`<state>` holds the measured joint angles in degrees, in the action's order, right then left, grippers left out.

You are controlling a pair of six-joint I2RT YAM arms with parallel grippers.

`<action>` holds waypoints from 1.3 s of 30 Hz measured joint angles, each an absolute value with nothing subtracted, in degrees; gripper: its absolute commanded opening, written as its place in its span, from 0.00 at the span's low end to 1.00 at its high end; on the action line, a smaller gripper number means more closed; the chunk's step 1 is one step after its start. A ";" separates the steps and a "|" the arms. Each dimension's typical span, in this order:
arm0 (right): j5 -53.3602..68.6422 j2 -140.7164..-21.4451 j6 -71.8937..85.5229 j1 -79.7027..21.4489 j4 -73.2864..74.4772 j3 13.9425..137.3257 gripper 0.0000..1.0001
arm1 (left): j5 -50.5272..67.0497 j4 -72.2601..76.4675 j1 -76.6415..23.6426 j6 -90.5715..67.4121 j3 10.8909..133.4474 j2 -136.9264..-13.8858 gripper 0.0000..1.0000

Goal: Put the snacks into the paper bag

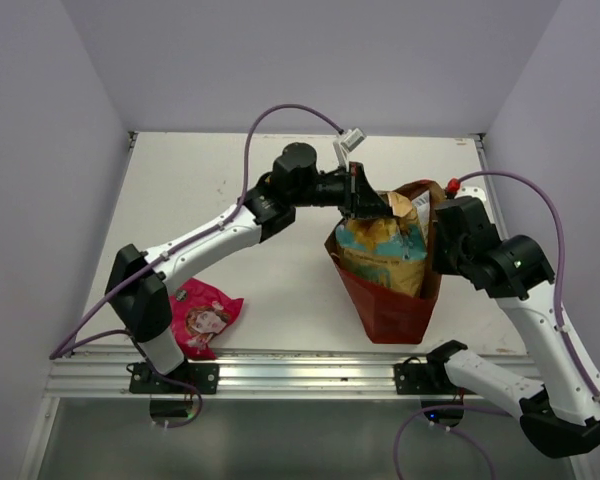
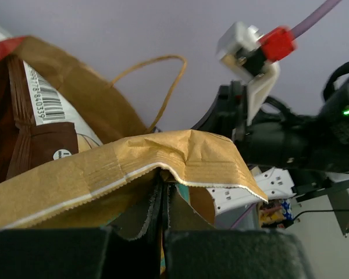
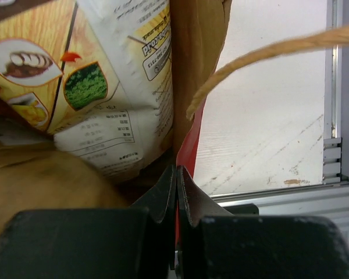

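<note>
The reddish-brown paper bag (image 1: 392, 305) stands open at the table's front right. A tan-and-teal snack packet (image 1: 385, 248) sticks up out of its mouth. My left gripper (image 1: 365, 205) is shut on that packet's top seam (image 2: 180, 154), fingertips pinched together (image 2: 161, 192). A white-and-brown packet (image 2: 41, 131) sits behind it inside the bag and shows in the right wrist view (image 3: 119, 87). My right gripper (image 1: 440, 238) is shut on the bag's right wall (image 3: 189, 148), jaws closed (image 3: 177, 174). The pink-red packet (image 1: 205, 315) lies on the table by the left arm's base. Both green packets are hidden.
The bag's twisted handles loop up beside both grippers (image 2: 160, 87) (image 3: 267, 55). The metal rail (image 1: 300, 372) runs along the table's near edge just in front of the bag. Walls close the left, back and right sides.
</note>
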<state>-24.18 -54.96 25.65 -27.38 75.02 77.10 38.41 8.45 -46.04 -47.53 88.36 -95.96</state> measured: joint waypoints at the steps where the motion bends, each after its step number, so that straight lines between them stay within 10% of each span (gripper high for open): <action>1: -24.14 -54.85 25.69 -27.38 75.16 77.10 0.00 | 37.98 8.03 -46.85 -46.76 87.22 -96.88 0.00; 35: -23.03 -54.08 26.09 -27.64 75.40 76.75 0.00 | 9.78 -20.93 -65.78 -16.23 88.71 -99.37 0.00; 38: -23.20 -53.82 26.09 -27.64 75.42 76.75 0.00 | 2.44 -22.44 -66.08 -15.77 93.10 -97.86 0.25; 39: -23.24 -53.76 26.09 -27.64 75.42 76.75 0.00 | -0.91 -22.74 -66.06 -15.73 94.74 -97.38 0.48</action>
